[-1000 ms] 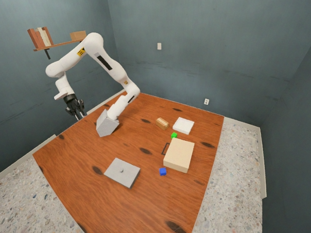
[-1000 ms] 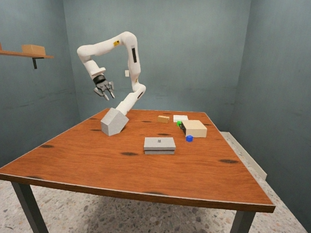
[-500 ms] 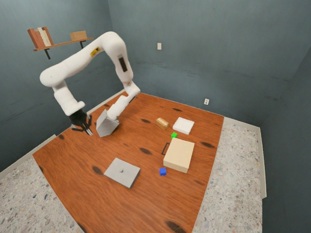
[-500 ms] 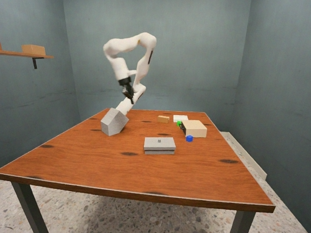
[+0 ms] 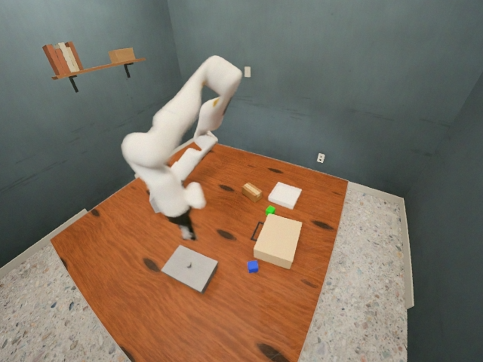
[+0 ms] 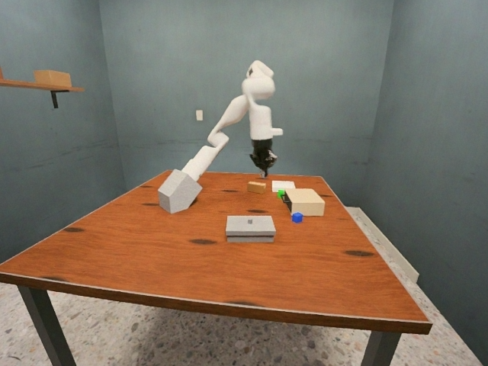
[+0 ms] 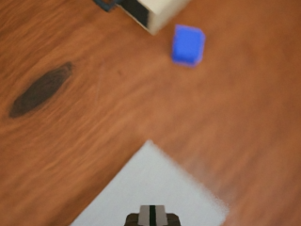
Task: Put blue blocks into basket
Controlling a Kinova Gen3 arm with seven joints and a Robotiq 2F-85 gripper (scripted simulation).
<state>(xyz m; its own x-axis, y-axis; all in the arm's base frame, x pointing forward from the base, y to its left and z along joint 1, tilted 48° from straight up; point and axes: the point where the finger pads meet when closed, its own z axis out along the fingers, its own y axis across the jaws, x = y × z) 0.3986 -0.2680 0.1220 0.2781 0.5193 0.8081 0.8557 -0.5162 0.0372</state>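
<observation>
Reddish-brown wood makes my table (image 5: 241,311) (image 6: 197,271) (image 7: 99,108), over a speckled floor (image 5: 370,241) (image 6: 197,340) and between blue-grey walls (image 5: 312,97) (image 6: 244,39). High on one side, a shelf (image 5: 97,69) (image 6: 24,85) bears a carton (image 5: 121,55) (image 6: 52,78); only from the top do I see its upright books (image 5: 64,59).

My gripper (image 5: 189,235) (image 6: 263,175) (image 7: 152,210) hangs above the table, fingers closed together, with nothing between them. Just ahead of them, my wrist view catches a corner of the grey lid (image 5: 195,261) (image 6: 240,226) (image 7: 150,179); beyond lies the blue block (image 5: 252,266) (image 6: 296,217) (image 7: 188,45), outside and beside the cabinet (image 5: 278,239) (image 6: 305,201) (image 7: 162,11).

The outside view shows the lid on the metal box (image 6: 250,239), and the cabinet's dark front, which the top view hides. Farther from the gripper than the brown block (image 5: 251,191) (image 6: 256,187) sits a low white thing (image 5: 284,194) (image 6: 283,186), perhaps the basket; its inside is unclear. The green block (image 5: 270,210) (image 6: 281,194) is near the cabinet.
</observation>
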